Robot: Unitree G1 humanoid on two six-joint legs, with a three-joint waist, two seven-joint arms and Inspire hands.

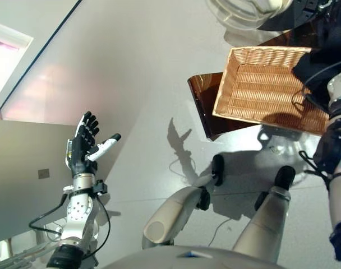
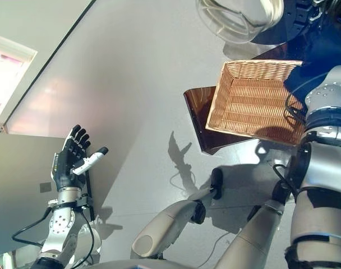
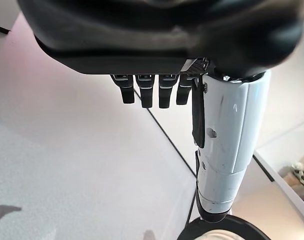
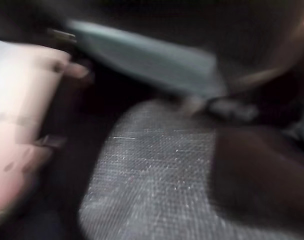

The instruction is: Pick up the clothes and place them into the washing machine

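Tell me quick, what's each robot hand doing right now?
Left robot hand: open, empty, raised.
Right robot hand: state cannot be told; only grey cloth shows at its wrist camera.

Dark robot hand (image 1: 83, 147) with white thumb cover on a screw-dotted silver-grey arm.

Wicker basket (image 1: 268, 89) on brown stand (image 1: 207, 106)

Indoor room, laundry corner of a home or a mock-up of one. Smooth pale grey floor (image 1: 137, 84) with a dark seam line. Washing machine's round door (image 2: 238, 19) at the top. Empty wicker basket (image 1: 260, 89) on a low brown glossy stand (image 1: 207, 109) beside it. Bright window (image 1: 5, 53) at far left.
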